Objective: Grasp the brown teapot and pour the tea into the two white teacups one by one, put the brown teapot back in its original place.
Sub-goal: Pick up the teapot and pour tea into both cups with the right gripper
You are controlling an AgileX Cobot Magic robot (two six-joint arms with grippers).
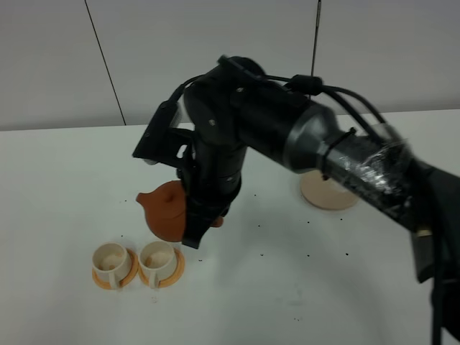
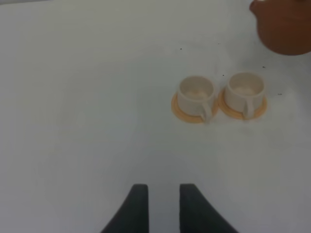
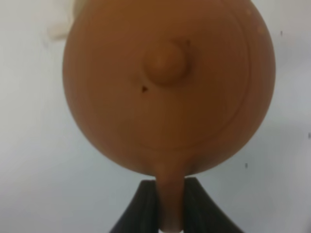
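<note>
Left gripper (image 2: 163,199) hovering over white table (image 2: 73,97), fingers standing apart, gripping nothing. Two white teacups (image 1: 158,257) sitting side by side, each on orange saucer (image 1: 108,279). Right gripper (image 3: 170,194) pinching straight handle of brown teapot (image 1: 167,208), holding it tilted in air just above and behind cups, spout pointing left. Beige coaster (image 1: 327,192) lying well apart, farther back on right, partly hidden by arm.

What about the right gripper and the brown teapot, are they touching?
Touching. The right wrist view shows the right gripper shut on the brown teapot by its handle, with the dark fingers pressed against both sides and no gap.
</note>
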